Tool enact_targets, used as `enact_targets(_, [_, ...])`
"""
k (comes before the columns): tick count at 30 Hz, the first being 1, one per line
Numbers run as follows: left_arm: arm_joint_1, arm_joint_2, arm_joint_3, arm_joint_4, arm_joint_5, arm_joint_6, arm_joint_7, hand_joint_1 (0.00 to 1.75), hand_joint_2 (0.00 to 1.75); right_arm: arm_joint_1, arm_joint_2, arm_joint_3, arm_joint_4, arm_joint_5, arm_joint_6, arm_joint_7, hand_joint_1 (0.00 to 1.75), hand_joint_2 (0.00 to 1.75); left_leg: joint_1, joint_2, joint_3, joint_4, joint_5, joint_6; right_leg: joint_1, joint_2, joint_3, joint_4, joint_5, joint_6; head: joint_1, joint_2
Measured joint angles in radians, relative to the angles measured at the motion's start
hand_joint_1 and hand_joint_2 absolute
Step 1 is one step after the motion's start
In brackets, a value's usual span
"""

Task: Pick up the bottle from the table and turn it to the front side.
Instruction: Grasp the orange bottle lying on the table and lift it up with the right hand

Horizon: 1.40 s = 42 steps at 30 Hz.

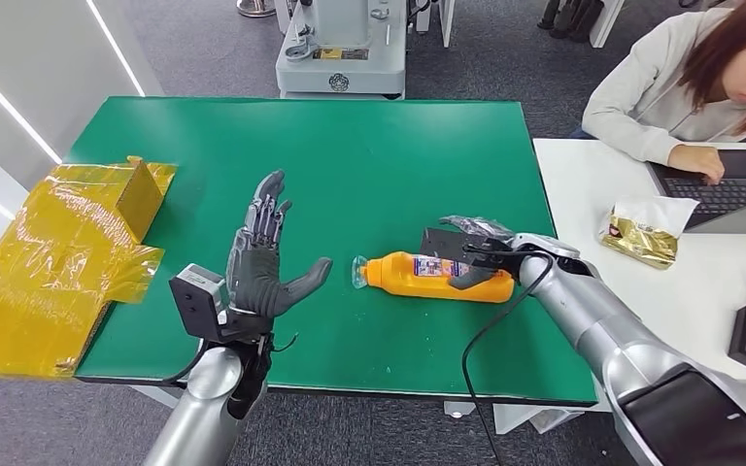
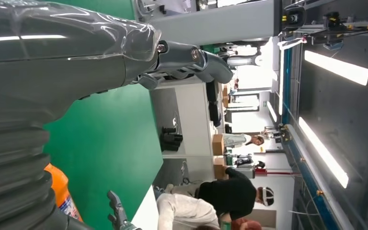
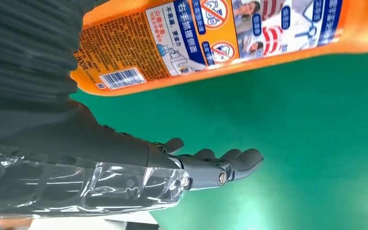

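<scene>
The orange bottle [image 1: 434, 276] lay on its side on the green table [image 1: 369, 165], cap toward the left hand [image 1: 264, 260]. That hand stood raised just beside it, fingers spread wide and holding nothing. The right hand [image 1: 479, 250] rested at the bottle's base end, fingers extended; it was not gripping the bottle.

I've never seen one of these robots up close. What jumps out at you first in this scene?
The bright orange bottle lying on its side on the green table catches the eye first, with the robot's right hand reaching over its far end. To its left, the left hand is raised above the table with fingers spread, holding nothing. Crinkled yellow packaging sits at the table's left edge.
</scene>
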Motion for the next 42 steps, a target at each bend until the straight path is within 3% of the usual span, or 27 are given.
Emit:
enact_targets(15, [-0.009,0.017,0.000,0.021,0.129,-0.126,0.049,0.00,1.75,0.007,-0.098,0.124,-0.039,-0.132,0.075,0.035,0.00,1.75,0.000,0.000,0.000,0.000,0.000,0.000,0.000,0.000,0.000,0.000,0.000,0.000,0.000,0.000])
enact_targets(27, [-0.013,0.018,0.000,0.038,0.159,-0.152,0.067,0.00,1.75,0.026,-0.156,0.205,-0.057,-0.182,0.076,0.053,0.00,1.75,0.000,0.000,0.000,0.000,0.000,0.000,0.000,0.000,0.000,0.000,0.000,0.000,0.000,0.000])
enact_targets(28, [-0.013,0.019,0.000,0.038,0.159,-0.153,0.067,0.00,1.75,0.030,-0.157,0.208,-0.058,-0.183,0.072,0.053,0.10,1.75,0.000,0.000,0.000,0.000,0.000,0.000,0.000,0.000,0.000,0.000,0.000,0.000,0.000,0.000])
enact_targets(31, [-0.013,0.021,0.000,0.038,0.161,-0.155,0.068,0.00,1.75,0.037,-0.159,0.218,-0.059,-0.184,0.066,0.054,1.37,1.75,0.000,0.000,0.000,0.000,0.000,0.000,0.000,0.000,0.000,0.000,0.000,0.000,0.000,0.000])
enact_targets(32, [-0.012,0.021,0.000,0.038,0.161,-0.156,0.068,0.00,1.75,0.038,-0.159,0.221,-0.060,-0.184,0.063,0.054,1.68,1.75,0.000,0.000,0.000,0.000,0.000,0.000,0.000,0.000,0.000,0.000,0.000,0.000,0.000,0.000])
enact_targets(36, [-0.009,0.023,0.000,0.038,0.161,-0.158,0.071,0.00,1.75,0.047,-0.159,0.230,-0.060,-0.183,0.018,0.059,1.44,1.75,0.000,0.000,0.000,0.000,0.000,0.000,0.000,0.000,0.000,0.000,0.000,0.000,0.000,0.000])
enact_targets(42, [0.002,0.026,0.001,0.038,0.160,-0.159,0.073,0.00,1.75,0.077,-0.161,0.234,-0.062,-0.181,-0.064,0.056,1.69,1.75,0.000,0.001,0.002,0.000,0.000,0.000,0.000,0.000,0.001,0.000,0.000,0.000,0.000,0.000])
